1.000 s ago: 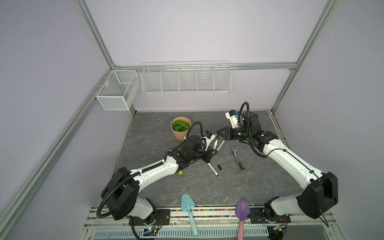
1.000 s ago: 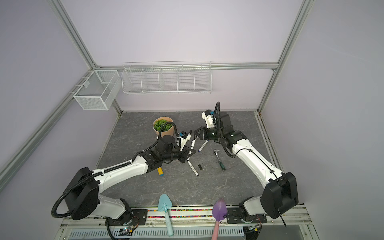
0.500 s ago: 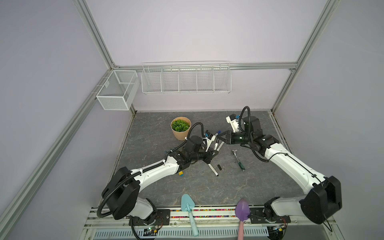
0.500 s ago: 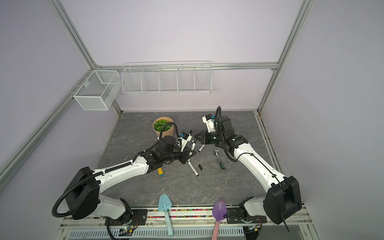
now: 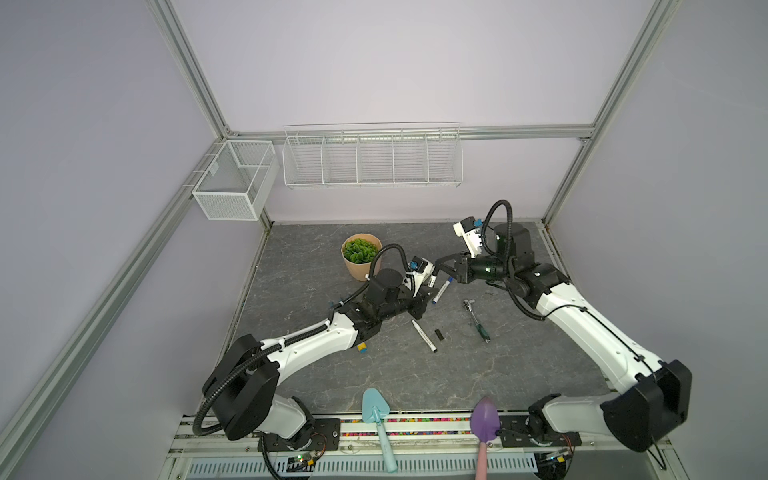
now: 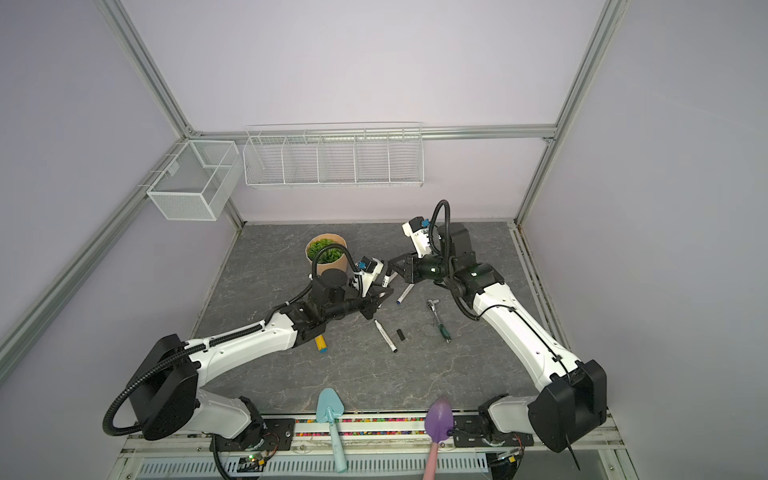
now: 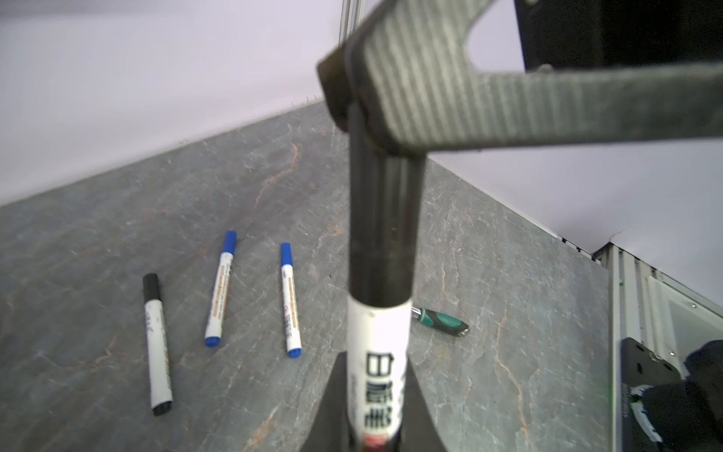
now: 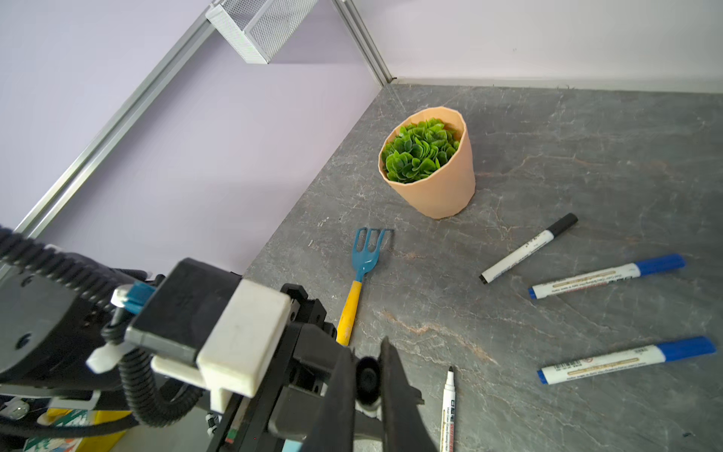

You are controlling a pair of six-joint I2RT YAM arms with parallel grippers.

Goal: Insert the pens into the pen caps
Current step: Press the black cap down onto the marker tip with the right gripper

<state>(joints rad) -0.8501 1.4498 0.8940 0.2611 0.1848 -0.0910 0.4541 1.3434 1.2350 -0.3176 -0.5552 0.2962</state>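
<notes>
Barely shifted, my right claw (image 7: 352,98) clenches the black cap (image 7: 381,235); my left claw (image 7: 375,411) grips the pen (image 7: 377,352) above the middle of the tabletop (image 7: 117,219). Cap and pen share one axis, so I'd push straight along it.

The pot (image 8: 434,184) is peach, its plant (image 8: 420,150) green; the table (image 8: 587,137) dark grey with pale and rust veins. Nearest the pot, a white pen (image 8: 520,253) has a black cap (image 8: 565,224); farther off, two white pens (image 8: 587,280) (image 8: 602,362) have blue caps (image 8: 661,263) (image 8: 686,347). The gripped pen (image 7: 377,352) is white with black print, its cap (image 7: 381,235) black.
</notes>
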